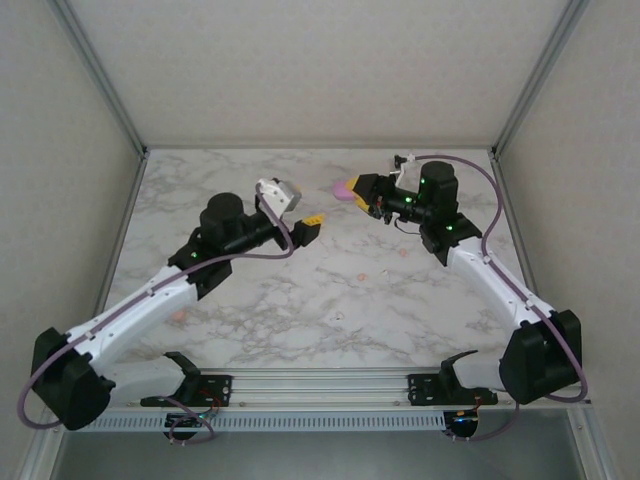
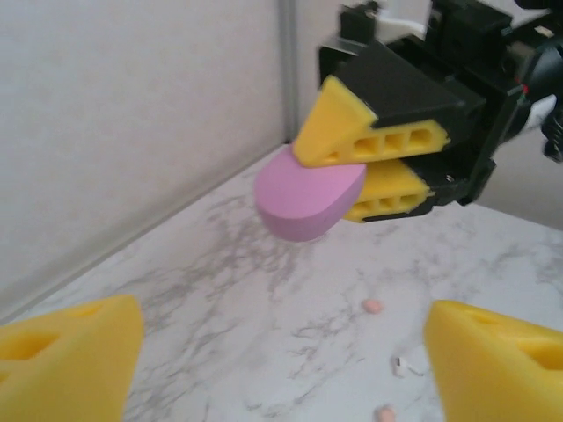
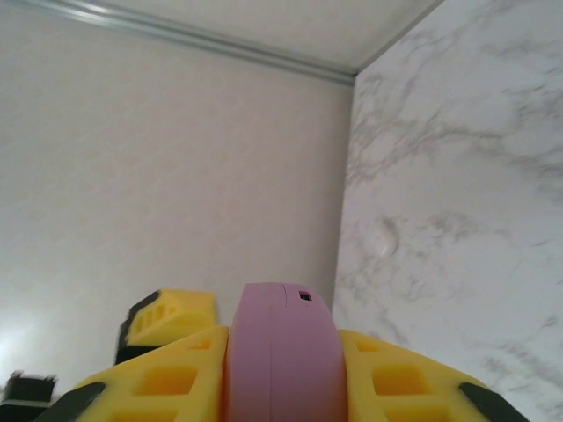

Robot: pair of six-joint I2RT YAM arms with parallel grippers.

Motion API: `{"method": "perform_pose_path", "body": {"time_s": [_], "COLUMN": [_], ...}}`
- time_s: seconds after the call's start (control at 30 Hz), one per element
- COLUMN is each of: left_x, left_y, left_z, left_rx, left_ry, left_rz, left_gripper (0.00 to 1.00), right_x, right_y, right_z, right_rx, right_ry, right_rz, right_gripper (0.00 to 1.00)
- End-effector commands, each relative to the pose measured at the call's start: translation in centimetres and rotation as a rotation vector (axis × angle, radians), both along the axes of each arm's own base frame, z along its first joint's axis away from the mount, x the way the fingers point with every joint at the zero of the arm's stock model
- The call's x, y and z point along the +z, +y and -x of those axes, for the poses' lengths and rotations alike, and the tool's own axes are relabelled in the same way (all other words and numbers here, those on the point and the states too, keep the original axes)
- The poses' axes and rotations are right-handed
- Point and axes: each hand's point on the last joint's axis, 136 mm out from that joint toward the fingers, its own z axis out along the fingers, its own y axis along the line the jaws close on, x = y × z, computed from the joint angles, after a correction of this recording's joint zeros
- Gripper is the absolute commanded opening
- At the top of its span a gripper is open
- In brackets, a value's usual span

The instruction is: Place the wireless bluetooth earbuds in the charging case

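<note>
Near the middle, right gripper [image 1: 360, 190] pinches purple case [image 2: 308, 204]; left gripper [image 2: 281, 365] spread. Earbuds [image 2: 373, 306] look light, likely slippery: pinch across body.

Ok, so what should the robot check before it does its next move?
1. Purple case clamped in the right gripper: ok.
2. Case lifted off the table: ok.
3. Left gripper open and empty: ok.
4. Buds to pick from, a peach-pink earbud and a white earbud, lying loose on the table: ok.
5. Case lid open to take a bud: no, it is shut.
</note>
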Motion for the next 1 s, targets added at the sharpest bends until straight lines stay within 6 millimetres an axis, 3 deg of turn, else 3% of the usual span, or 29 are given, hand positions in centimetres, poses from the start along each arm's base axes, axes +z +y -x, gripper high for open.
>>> {"method": "perform_pose_path", "body": {"time_s": [0.0, 0.07, 0.4, 0.73, 0.97], "left_x": [1.6, 1.5, 0.8, -0.8, -2.1], "left_y": [3.6, 4.7, 9.8, 14.1, 14.8], "left_z": [-1.4, -1.5, -2.4, -3.5, -3.7], "left_rx": [0.201, 0.249, 0.473, 0.707, 0.730], "left_ry": [-0.037, -0.028, 0.065, 0.243, 0.297], "left_rz": [0.059, 0.061, 0.133, 0.202, 0.137], "left_gripper": [0.92, 0.99, 1.00, 1.00, 1.00], "right_x": [-4.1, -6.4, -17.3, -23.1, -25.8], "right_y": [-0.8, -0.6, 1.8, 3.0, 2.8], "right_z": [-2.4, -3.2, -7.4, -9.8, -10.1], "right_rx": [-0.080, -0.072, 0.025, 0.069, 0.083], "right_ry": [0.007, 0.035, 0.202, 0.294, 0.343], "right_rz": [0.129, 0.170, 0.292, 0.347, 0.414], "right_gripper": [0.18, 0.18, 0.18, 0.20, 0.21]}}
